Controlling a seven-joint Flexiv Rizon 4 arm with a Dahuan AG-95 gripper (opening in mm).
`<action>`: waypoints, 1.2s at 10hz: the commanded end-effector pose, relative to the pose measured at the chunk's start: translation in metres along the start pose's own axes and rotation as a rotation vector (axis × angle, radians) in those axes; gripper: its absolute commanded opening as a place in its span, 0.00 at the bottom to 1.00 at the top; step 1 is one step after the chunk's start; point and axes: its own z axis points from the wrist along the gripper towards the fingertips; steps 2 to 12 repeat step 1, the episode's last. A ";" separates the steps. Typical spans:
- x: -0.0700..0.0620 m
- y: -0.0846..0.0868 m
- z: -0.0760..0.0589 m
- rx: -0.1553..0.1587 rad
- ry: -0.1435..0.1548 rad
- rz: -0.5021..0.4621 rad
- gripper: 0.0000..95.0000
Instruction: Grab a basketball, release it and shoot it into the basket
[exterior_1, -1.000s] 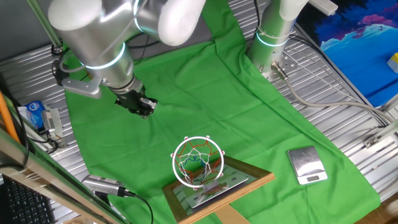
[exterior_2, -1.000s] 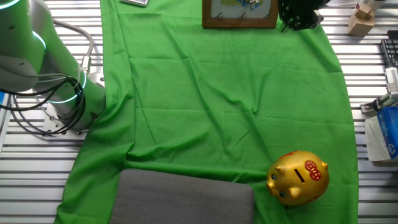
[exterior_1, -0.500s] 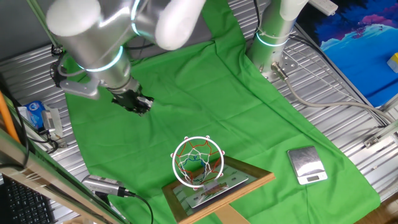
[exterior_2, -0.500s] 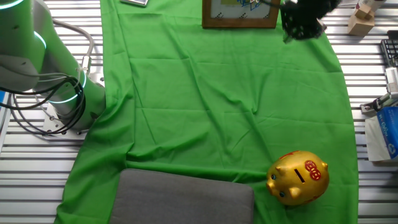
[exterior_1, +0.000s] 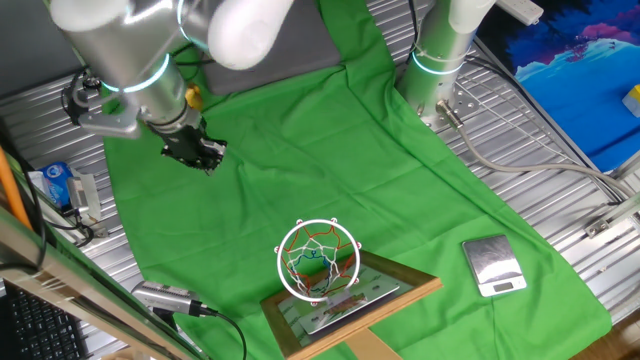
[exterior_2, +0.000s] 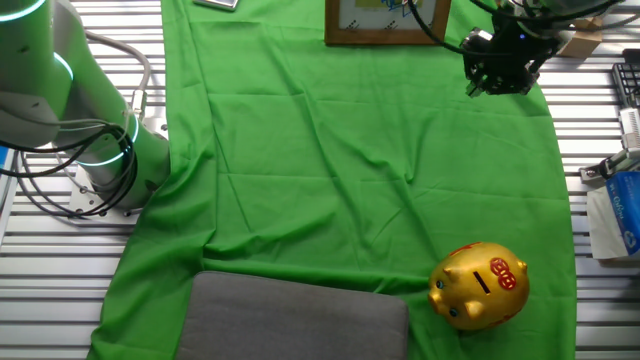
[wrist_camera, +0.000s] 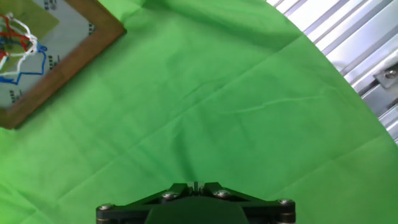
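No basketball shows in any view. The basket stands at the near edge of the green cloth (exterior_1: 330, 170): a white ring with a red, white and blue net (exterior_1: 318, 258) in front of a wood-framed backboard (exterior_1: 350, 298). Its backboard (exterior_2: 386, 22) sits at the top edge of the other fixed view, and backboard (wrist_camera: 62, 59) and net (wrist_camera: 15, 37) fill the top left corner of the hand view. My gripper (exterior_1: 197, 153) hangs over the cloth to the left of the basket, well apart from it. Seen in the hand view, my gripper (wrist_camera: 194, 186) is shut with nothing between its fingers.
A gold-and-red piggy bank (exterior_2: 478, 284) stands on the cloth beside a grey pad (exterior_2: 295, 318). A silver square scale (exterior_1: 493, 265) lies right of the basket. The arm's base (exterior_1: 440, 60) is at the back. A blue packet (exterior_2: 615, 215) and cables lie on the slatted metal table (exterior_1: 560, 200).
The gripper has moved away from the basket, up and left in one fixed view, down and right in the other. It stays shut. Nothing else has moved.
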 end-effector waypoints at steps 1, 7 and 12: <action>0.001 0.000 0.001 0.045 0.054 0.088 0.00; 0.001 0.000 0.001 0.045 0.054 0.088 0.00; 0.001 0.000 0.001 0.045 0.054 0.088 0.00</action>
